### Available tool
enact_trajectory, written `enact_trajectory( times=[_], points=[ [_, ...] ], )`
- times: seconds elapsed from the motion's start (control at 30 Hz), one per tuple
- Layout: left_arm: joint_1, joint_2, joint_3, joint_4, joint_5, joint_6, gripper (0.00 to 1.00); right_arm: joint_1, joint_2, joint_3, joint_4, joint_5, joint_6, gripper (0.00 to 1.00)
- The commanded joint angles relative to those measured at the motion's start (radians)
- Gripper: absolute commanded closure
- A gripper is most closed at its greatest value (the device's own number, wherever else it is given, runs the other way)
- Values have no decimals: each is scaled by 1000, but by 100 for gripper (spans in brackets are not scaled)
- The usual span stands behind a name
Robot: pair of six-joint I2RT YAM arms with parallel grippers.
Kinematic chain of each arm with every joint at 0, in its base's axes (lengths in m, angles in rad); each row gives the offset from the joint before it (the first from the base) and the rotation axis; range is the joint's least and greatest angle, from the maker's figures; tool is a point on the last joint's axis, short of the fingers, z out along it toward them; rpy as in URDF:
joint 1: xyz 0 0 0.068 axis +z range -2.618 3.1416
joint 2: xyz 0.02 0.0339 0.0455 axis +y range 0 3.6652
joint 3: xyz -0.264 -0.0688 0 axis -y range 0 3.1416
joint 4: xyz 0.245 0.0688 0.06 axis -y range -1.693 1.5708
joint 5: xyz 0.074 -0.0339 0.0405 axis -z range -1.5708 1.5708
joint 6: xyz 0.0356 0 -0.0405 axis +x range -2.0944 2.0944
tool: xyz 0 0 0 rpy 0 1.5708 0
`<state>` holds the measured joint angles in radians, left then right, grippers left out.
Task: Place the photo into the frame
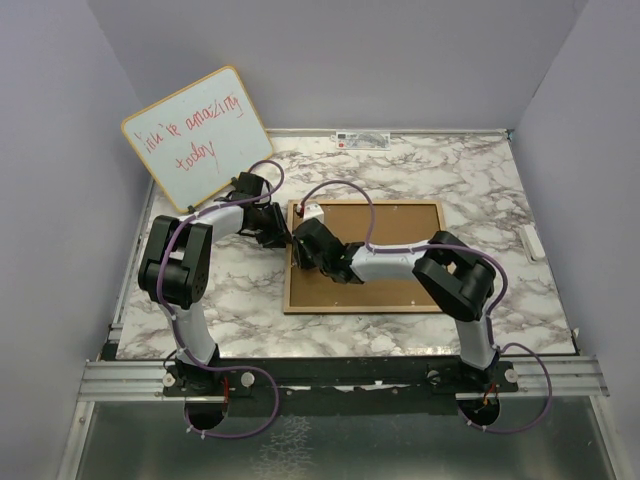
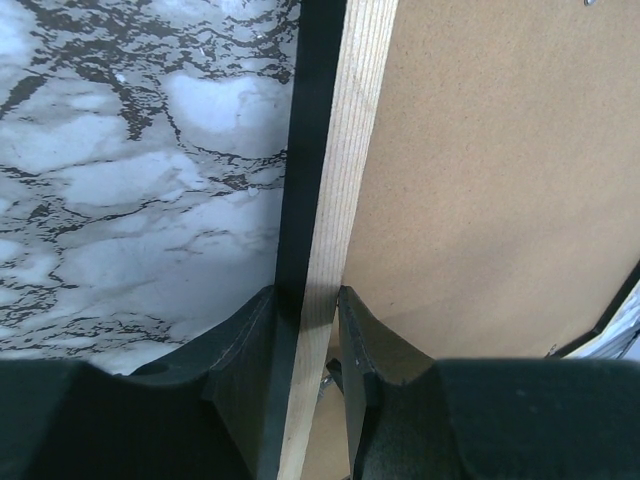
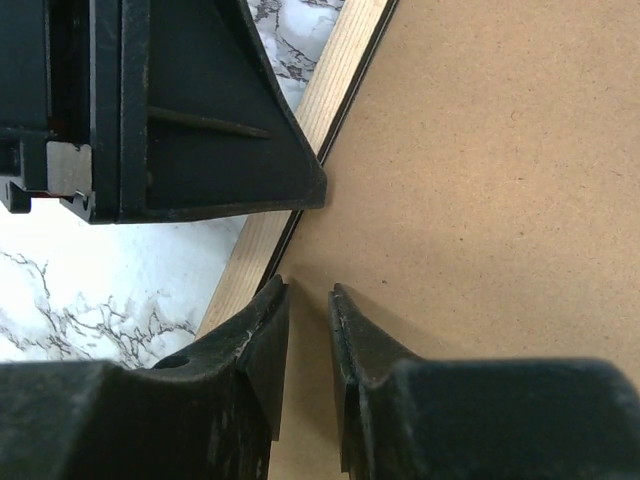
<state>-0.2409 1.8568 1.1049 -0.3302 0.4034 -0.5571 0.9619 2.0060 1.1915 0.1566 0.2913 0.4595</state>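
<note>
The frame [image 1: 360, 308] lies flat on the marble table with its light wood face up, and a plain brown board [image 1: 400, 235] fills it. My left gripper [image 1: 283, 232] is shut on the frame's left rail [image 2: 345, 150], one finger on the black outer edge and one on the inner side [image 2: 308, 295]. My right gripper [image 1: 303, 250] hovers over the brown board [image 3: 500, 180] just inside that rail [image 3: 338, 62]. Its jaws stand slightly apart with nothing between them [image 3: 310, 292]. The left gripper's finger [image 3: 200, 130] is close ahead of it. The photo is hidden.
A wood-edged whiteboard [image 1: 198, 135] with red handwriting leans against the back left wall. A small white piece [image 1: 533, 243] lies at the table's right edge and a label strip [image 1: 362, 137] at the back edge. Grey walls close in three sides.
</note>
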Motion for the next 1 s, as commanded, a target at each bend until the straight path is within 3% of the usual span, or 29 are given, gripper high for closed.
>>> enact_trajectory(
  times=[0.0, 0.23, 0.43, 0.7, 0.97],
  points=[
    [-9, 71, -34, -50, -59, 26, 66, -12, -15, -45, -106, 1, 0, 70],
    [1, 64, 77, -65, -47, 81, 63, -70, -217, -184, -9, -185, 66, 58],
    [4, 71, 232, -67, -69, 183, 44, -155, -346, -291, -23, -214, 143, 55],
    [3, 179, 476, 33, -81, 250, 24, -343, -525, -282, -336, -262, 182, 46],
    [3, 392, 721, 41, 48, 294, 21, -386, -620, -256, -657, -701, -81, 39]
  ],
)
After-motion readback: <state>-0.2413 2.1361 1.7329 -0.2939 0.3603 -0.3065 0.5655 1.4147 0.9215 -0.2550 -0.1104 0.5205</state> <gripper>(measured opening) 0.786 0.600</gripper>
